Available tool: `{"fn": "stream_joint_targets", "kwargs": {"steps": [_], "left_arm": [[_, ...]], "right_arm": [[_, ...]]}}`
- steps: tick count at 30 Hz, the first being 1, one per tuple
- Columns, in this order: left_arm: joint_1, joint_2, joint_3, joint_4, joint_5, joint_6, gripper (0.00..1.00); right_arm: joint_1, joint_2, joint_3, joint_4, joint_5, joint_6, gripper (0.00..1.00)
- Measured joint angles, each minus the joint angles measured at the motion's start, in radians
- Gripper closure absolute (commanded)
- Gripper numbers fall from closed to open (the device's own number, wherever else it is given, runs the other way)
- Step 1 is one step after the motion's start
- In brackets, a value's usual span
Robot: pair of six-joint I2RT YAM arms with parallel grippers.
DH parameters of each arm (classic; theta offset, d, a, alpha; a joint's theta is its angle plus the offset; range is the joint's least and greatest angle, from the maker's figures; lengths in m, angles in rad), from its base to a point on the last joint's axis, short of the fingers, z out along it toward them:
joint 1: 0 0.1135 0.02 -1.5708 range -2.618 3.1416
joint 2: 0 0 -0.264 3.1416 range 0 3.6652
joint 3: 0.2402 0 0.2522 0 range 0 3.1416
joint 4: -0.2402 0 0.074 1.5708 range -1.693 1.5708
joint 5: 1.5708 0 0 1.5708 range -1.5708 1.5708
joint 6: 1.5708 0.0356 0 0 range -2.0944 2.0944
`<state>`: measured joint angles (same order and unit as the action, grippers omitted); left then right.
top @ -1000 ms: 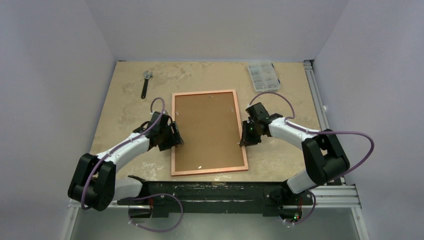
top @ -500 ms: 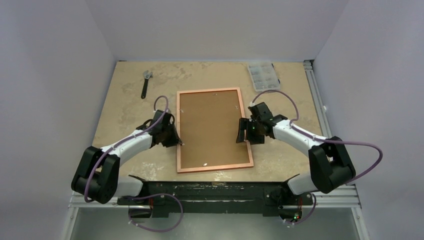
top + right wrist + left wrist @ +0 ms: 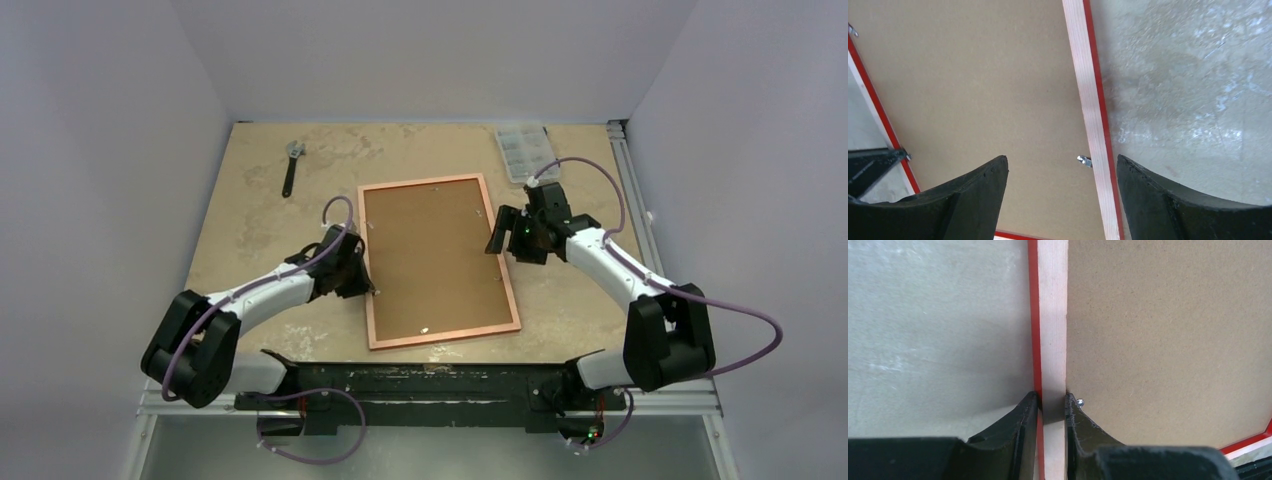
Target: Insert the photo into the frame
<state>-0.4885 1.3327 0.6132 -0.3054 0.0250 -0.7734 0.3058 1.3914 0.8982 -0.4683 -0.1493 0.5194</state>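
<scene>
Photo: not visible in any view. Whether it already lies under the board, face down, cannot be told.

Frame [image 3: 445, 335]: lies flat in the middle of the table with its pale wood back up, and the red shows only along its edges. The long sides run away from the arms and the near end is skewed a little to the right. Back-up is the side from which a print gets loaded, so this pose suits the task.

Backing board [image 3: 435, 255]: brown, and it fills the frame's opening edge to edge. By my judgement it has to come out, or be proven seated, before the job counts as done.

Metal tab [image 3: 1084, 160]: a small clip on the inner edge of the right rail, reaching over the board. A matching one sits on the left rail just beside the left finger. These likely lock the board in.

Left gripper [image 3: 1052, 402]: clamped on the frame's left rail, one finger on the red outer edge and one on the inner side against the board. This probably pins the frame so it cannot slide.

Right gripper [image 3: 1063, 167]: jaws spread wide and holding nothing, hanging over the right rail with the tab between the fingers. It looks placed to work that tab while the other arm steadies.

Table [image 3: 260, 240]: a wrench [image 3: 291, 165] and a clear parts box [image 3: 525, 150] lie at the far side, well apart from the frame.
</scene>
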Motion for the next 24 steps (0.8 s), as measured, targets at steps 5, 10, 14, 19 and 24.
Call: {"fn": "stream_joint_targets", "kwargs": {"steps": [5, 10, 14, 19, 24], "left_arm": [[-0.067, -0.024, -0.018, -0.005, -0.016, -0.034, 1.0], [-0.12, -0.068, -0.058, 0.005, -0.024, -0.058, 1.0], [-0.167, -0.092, -0.078, 0.01, -0.036, -0.072, 1.0], [-0.229, -0.115, -0.093, 0.005, -0.046, -0.082, 0.81], [-0.248, -0.171, -0.099, -0.008, -0.027, -0.109, 0.02]], "right_arm": [[-0.031, 0.016, 0.028, -0.005, 0.002, -0.006, 0.18], [-0.045, 0.035, 0.028, -0.004, 0.005, -0.008, 0.17], [-0.07, 0.048, 0.027, -0.002, 0.002, -0.008, 0.16], [-0.091, 0.048, 0.024, 0.017, -0.002, -0.007, 0.15], [-0.092, 0.057, -0.008, 0.044, -0.032, -0.008, 0.15]]}}
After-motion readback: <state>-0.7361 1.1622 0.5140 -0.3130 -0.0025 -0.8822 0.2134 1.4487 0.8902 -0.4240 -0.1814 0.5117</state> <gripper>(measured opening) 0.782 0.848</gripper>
